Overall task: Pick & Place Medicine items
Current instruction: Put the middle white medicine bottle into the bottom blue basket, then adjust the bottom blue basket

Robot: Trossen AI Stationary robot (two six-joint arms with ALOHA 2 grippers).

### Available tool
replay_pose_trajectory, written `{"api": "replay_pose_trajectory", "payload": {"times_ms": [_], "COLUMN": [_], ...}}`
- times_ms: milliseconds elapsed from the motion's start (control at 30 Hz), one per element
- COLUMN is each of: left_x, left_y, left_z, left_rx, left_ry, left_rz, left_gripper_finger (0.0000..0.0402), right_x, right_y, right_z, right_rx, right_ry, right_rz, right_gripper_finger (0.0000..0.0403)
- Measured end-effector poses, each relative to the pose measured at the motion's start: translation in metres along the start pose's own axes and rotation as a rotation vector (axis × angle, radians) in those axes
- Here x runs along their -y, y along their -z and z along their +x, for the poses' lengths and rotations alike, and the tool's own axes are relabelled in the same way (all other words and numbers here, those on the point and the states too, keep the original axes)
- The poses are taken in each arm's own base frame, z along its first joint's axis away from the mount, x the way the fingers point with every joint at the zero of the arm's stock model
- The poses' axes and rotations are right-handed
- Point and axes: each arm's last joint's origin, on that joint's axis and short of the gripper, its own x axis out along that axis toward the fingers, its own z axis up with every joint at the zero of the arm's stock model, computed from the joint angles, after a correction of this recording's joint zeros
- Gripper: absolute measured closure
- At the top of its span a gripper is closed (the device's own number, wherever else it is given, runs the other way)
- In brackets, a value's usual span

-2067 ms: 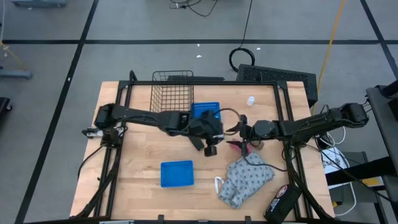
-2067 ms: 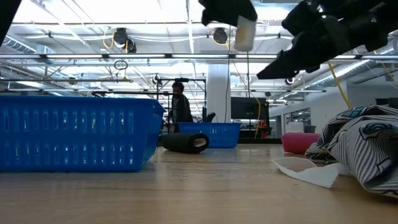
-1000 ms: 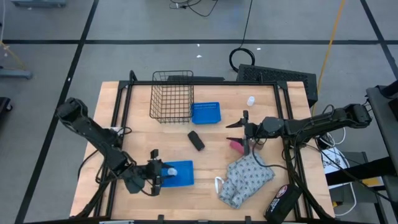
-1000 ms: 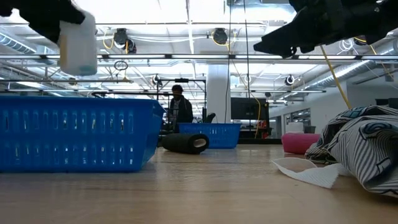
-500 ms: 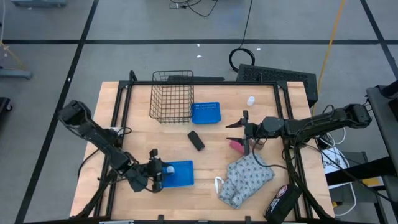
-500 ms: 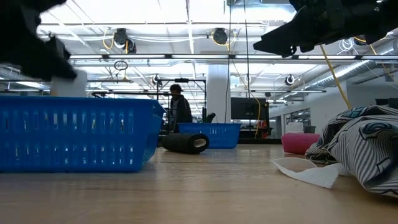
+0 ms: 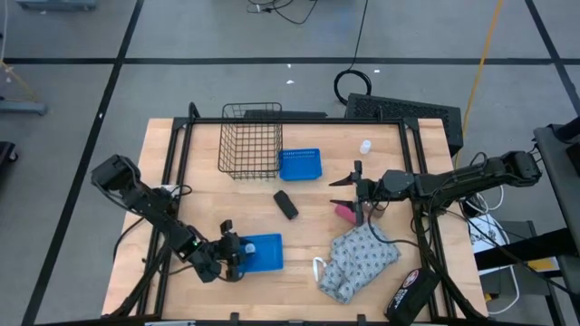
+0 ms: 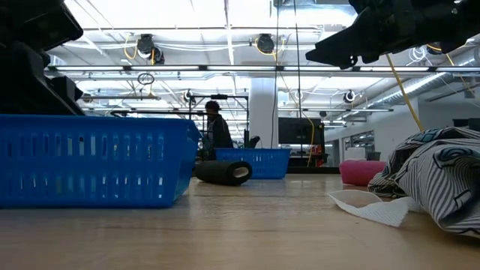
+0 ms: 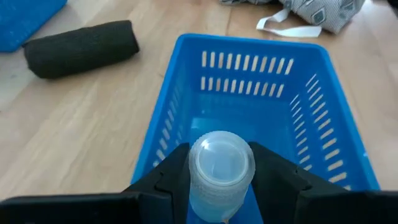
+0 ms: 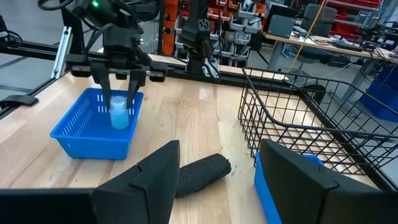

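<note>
Wooden table (image 7: 208,213) carries a wire basket (image 7: 250,149), patterned cloth (image 7: 362,260), two blue trays; the near tray (image 7: 264,253) receives a white bottle (image 9: 220,172) pinched by the left gripper (image 7: 233,257). Right gripper (image 7: 345,184) hovers spread over a pink block (image 7: 345,212), partly hidden.

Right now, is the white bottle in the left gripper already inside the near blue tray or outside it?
Inside, but held: the left gripper grips the upright white bottle within the near blue tray walls; whether it touches the floor, cannot tell.

White medicine bottle (image 9: 221,169) in a blue slotted tray (image 9: 311,124); black roll (image 9: 81,48) on the pale wood desk (image 9: 74,124); grey patterned cloth (image 7: 358,261); pink block (image 7: 345,212).
</note>
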Motion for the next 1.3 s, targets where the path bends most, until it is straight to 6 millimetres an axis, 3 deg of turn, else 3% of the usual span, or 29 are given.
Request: {"api": "replay_pose_trajectory", "payload": {"times_ms": [367, 667, 1100, 1300], "left_x": [-0.001, 0.0, -0.005, -0.012], "left_y": [0.002, 0.0, -0.025, -0.049], "left_z": [0.004, 0.003, -0.012, -0.03], "left_rx": [-0.02, -0.015, 0.025, 0.094], "left_ry": [0.009, 0.016, 0.097, 0.166], "left_rz": [-0.061, -0.098, -0.141, -0.14], "left_gripper_finger": [0.0199, 0.0191, 0.019, 0.019], "right_x": [0.0, 0.0, 0.0, 0.0], "right_y": [0.0, 0.001, 0.001, 0.001], "right_z": [0.0, 0.0, 0.0, 0.0], "right_rx": [-0.005, -0.005, -0.005, -0.005], "right_ry": [-0.001, -0.001, -0.001, -0.001], "right_rz": [0.0, 0.0, 0.0, 0.0], "right_gripper_finger": [0.0193, 0.0193, 0.0193, 0.0193]}}
